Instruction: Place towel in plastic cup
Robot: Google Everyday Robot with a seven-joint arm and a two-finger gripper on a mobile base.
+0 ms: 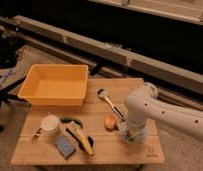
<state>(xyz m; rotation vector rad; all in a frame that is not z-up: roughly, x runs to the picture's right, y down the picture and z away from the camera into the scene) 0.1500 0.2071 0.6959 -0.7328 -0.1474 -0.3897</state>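
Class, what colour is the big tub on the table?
Yellow-orange tub, camera view; the gripper is at the table's right.

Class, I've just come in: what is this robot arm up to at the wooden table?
The white robot arm reaches down over the right part of the wooden table, its end effector right at the plastic cup, where the towel seems to be going in. The arm hides most of both. An orange fruit lies just left of the cup. A yellow bin, a banana, a white container and a blue block lie untouched further left.
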